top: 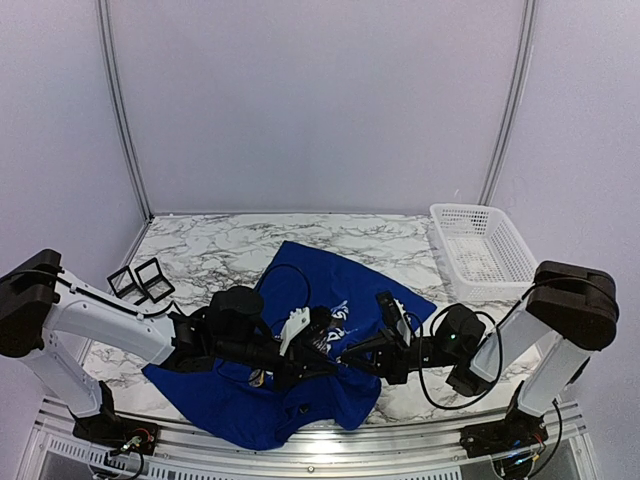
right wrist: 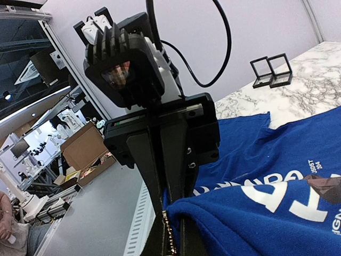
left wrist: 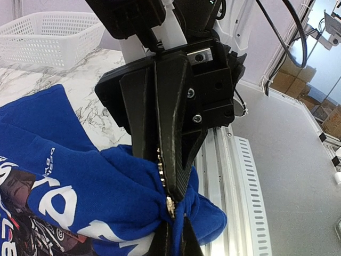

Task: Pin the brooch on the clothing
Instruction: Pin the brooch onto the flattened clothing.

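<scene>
2 black claws meet tip to tip, both pinched tight: the left claw (right wrist: 168,210) on a bunched fold of the royal-blue T-shirt (top: 250,400), rumpled near centre on the veined marble table (top: 230,245), the right claw (left wrist: 169,204) on a gold beaded brooch (left wrist: 161,170).

I've got a white marble-pattern table (top: 225,250) - blue T-shirt (top: 235,405) crumpled across its near middle, hem reaching the front edge. White mesh basket (top: 500,262) sits at the far right corner. Two small black square frames (top: 140,282) stand side by side at the left edge - apart from the shirt.
</scene>
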